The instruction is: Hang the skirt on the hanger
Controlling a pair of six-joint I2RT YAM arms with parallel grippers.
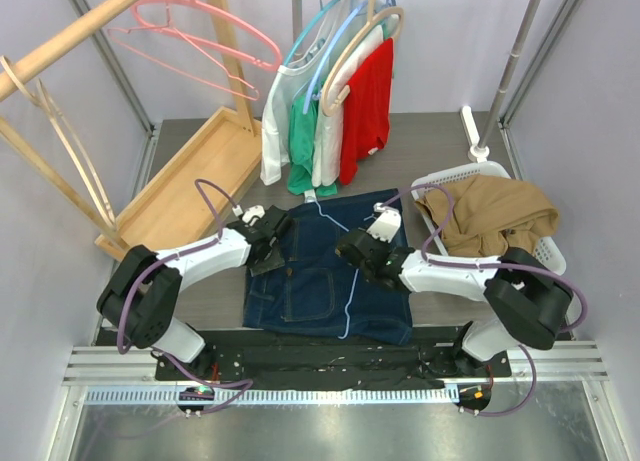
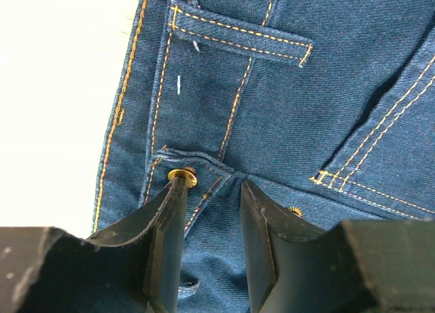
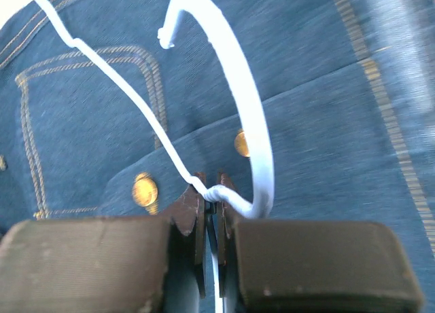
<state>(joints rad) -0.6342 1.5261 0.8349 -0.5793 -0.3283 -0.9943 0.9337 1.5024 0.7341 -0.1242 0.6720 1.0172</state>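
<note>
The dark blue denim skirt (image 1: 300, 281) lies flat on the table between the arms. A thin white wire hanger (image 1: 352, 291) lies along the skirt, its hook at my right gripper. My left gripper (image 1: 268, 233) rests on the skirt's left waistband; in the left wrist view its fingers (image 2: 166, 218) stand apart, pressed onto the denim (image 2: 272, 89) beside a brass button (image 2: 183, 177), with a small ridge of cloth between them. My right gripper (image 1: 362, 249) is shut on the hanger's twisted neck (image 3: 221, 191), with the hook (image 3: 251, 123) curving above the denim.
A white basket (image 1: 470, 171) with a brown garment (image 1: 495, 216) stands at the right. White, green and red shirts (image 1: 340, 111) hang at the back. A wooden rack with pink hangers (image 1: 200, 31) and its tray base (image 1: 190, 191) are at the left.
</note>
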